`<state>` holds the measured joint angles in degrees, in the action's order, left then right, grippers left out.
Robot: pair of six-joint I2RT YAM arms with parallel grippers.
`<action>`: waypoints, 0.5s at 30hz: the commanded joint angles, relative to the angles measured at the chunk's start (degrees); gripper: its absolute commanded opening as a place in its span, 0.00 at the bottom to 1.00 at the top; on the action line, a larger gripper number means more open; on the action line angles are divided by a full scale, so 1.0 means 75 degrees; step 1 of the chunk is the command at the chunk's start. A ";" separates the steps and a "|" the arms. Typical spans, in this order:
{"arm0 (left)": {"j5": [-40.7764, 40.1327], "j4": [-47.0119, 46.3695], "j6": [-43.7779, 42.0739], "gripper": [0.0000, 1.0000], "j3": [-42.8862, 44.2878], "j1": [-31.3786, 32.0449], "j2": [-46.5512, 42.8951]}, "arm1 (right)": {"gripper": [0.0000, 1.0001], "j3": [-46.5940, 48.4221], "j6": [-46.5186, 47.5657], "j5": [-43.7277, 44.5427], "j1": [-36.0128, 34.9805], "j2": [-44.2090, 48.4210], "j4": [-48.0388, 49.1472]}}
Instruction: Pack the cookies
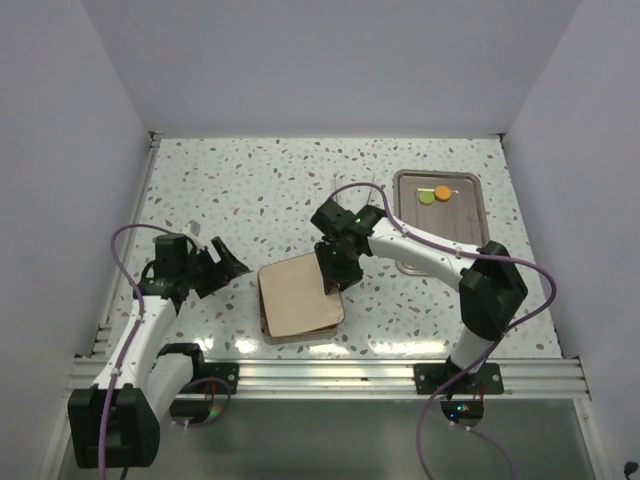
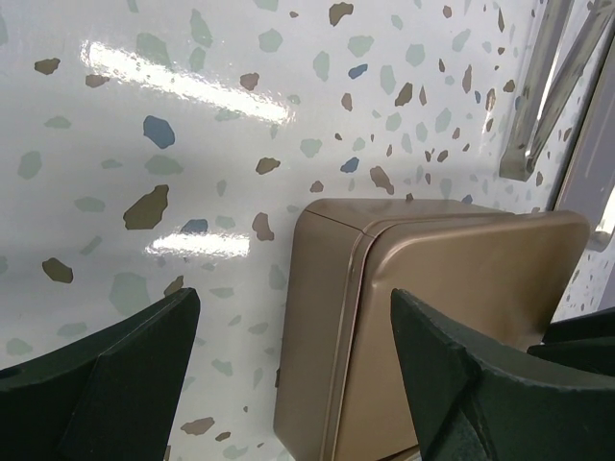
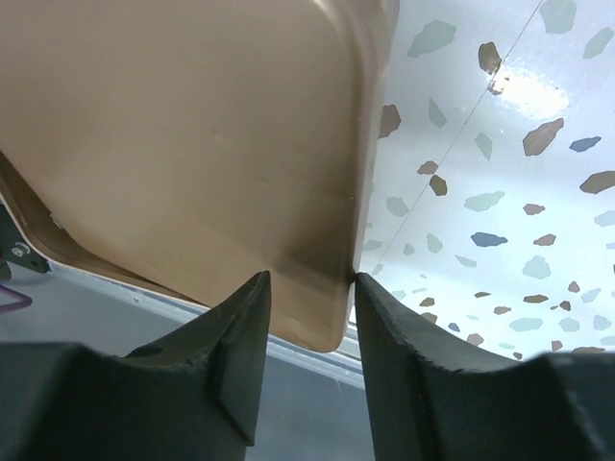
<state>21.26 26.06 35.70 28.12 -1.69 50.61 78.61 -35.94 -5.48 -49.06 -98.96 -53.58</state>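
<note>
A tan tin box lid (image 1: 298, 295) lies slightly askew over its base (image 2: 322, 317) at the table's near centre. My right gripper (image 1: 335, 280) is partly open at the lid's right edge. In the right wrist view (image 3: 309, 280) one finger is over the lid (image 3: 192, 134) and the other is against its edge. My left gripper (image 1: 232, 262) is open and empty just left of the box, which shows in the lower right of the left wrist view (image 2: 293, 317). One green cookie (image 1: 427, 197) and one orange cookie (image 1: 442, 192) lie on the metal tray (image 1: 470, 225). The other cookies are hidden.
The metal tray stands at the back right, and its rim shows in the left wrist view (image 2: 538, 96). White walls close in the speckled table on three sides. The aluminium rail (image 1: 330, 375) with the arm bases runs along the near edge.
</note>
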 commanded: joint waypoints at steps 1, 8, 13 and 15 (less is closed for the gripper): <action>0.0107 0.0075 -0.0178 0.86 0.0364 0.0050 -0.0162 | 0.43 -0.0075 -0.0059 0.0062 0.0014 -0.0118 0.0265; 0.0096 0.0134 -0.0202 0.85 0.0376 0.0050 -0.0197 | 0.36 -0.0180 -0.0118 -0.0008 0.0025 -0.0165 0.0418; 0.0107 0.0111 -0.0202 0.85 0.0364 0.0050 -0.0185 | 0.33 -0.0309 -0.0153 -0.0055 0.0025 -0.0130 0.0511; 0.0096 0.0099 -0.0190 0.85 0.0352 0.0050 -0.0185 | 0.32 -0.0367 -0.0153 -0.0055 0.0014 -0.0095 0.0523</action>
<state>21.26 26.70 35.33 28.64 -1.69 49.93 76.42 -36.12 -5.56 -49.01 -100.03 -51.18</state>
